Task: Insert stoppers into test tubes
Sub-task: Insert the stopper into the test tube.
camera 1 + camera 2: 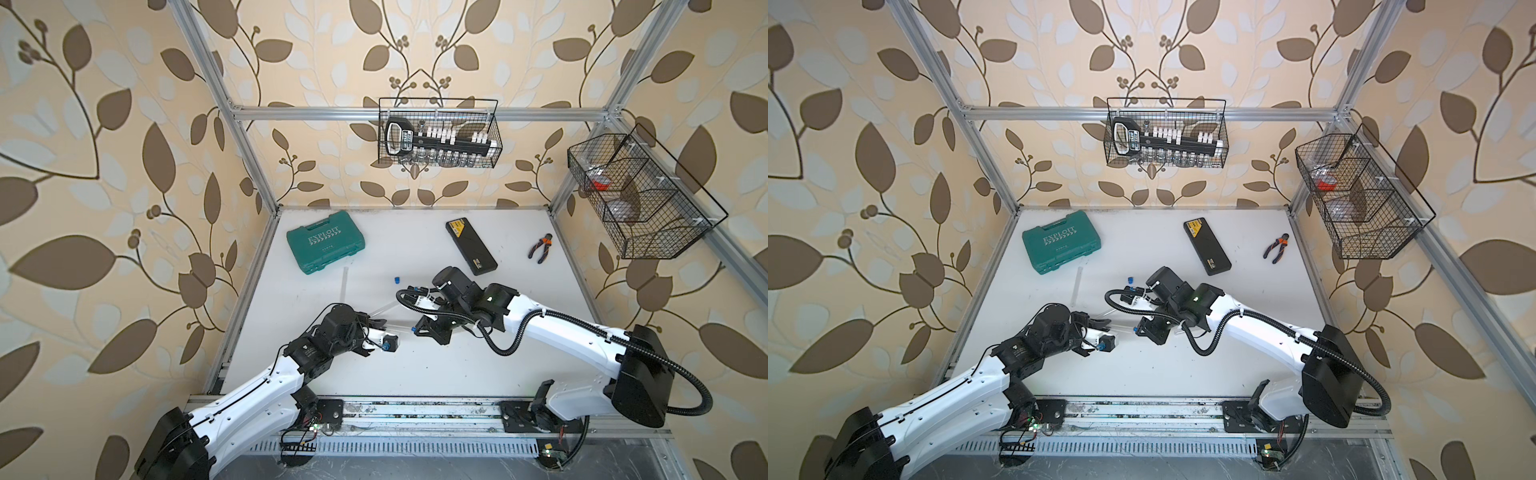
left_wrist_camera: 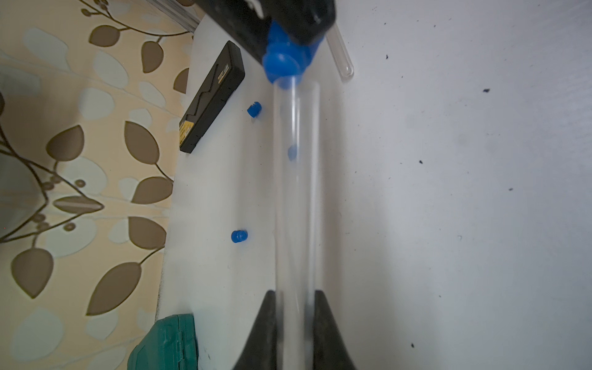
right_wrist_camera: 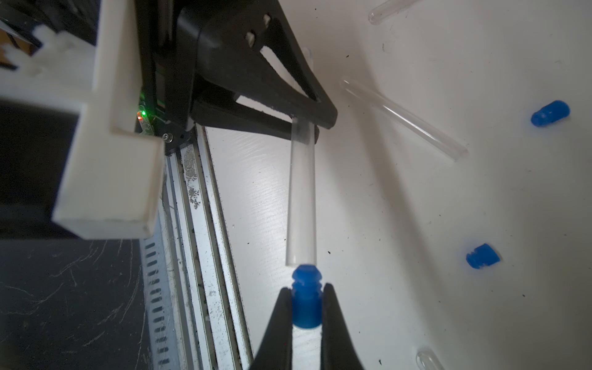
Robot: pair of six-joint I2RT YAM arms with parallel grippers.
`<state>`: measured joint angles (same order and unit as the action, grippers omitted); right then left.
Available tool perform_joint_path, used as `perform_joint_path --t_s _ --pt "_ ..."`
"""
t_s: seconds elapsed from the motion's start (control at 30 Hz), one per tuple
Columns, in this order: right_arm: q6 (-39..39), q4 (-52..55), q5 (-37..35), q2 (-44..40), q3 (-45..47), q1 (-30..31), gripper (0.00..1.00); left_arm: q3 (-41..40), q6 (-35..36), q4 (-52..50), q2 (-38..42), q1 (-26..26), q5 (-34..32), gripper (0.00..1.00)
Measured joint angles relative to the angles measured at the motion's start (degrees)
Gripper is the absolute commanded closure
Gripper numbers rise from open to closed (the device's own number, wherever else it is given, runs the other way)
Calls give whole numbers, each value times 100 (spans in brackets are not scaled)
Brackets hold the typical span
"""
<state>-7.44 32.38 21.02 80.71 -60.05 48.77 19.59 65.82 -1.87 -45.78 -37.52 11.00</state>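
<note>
My left gripper [image 2: 295, 293] is shut on a clear test tube [image 2: 296, 192], which sticks out level toward the right arm. My right gripper [image 3: 307, 290] is shut on a blue stopper [image 3: 306, 301]. The stopper's ribbed tip sits right at the open mouth of that test tube [image 3: 302, 198]. In both top views the two grippers meet over the middle of the table, at the held stopper [image 1: 414, 329] [image 1: 1135, 330]. Two loose stoppers [image 3: 550, 113] [image 3: 482, 255] lie on the table. Another tube [image 3: 405, 118] lies beside them, and a further tube [image 1: 344, 286] lies near the green case.
A green tool case [image 1: 326, 242] sits at the back left of the white table, a black case [image 1: 471, 247] at the back centre, and pliers [image 1: 540, 248] at the back right. Wire baskets [image 1: 438, 133] [image 1: 640, 195] hang on the frame above. A metal rail [image 1: 415, 409] runs along the front edge.
</note>
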Motion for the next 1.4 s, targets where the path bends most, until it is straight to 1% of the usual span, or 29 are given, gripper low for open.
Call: perform_joint_path --t_s 1.03,1.4 --pt "42 -46 -116 -2 0 31 90 2 -284 101 -120 -2 -79 100" --pt "35 -57 -131 4 -4 63 91 2 -203 107 -17 -7 -9 100"
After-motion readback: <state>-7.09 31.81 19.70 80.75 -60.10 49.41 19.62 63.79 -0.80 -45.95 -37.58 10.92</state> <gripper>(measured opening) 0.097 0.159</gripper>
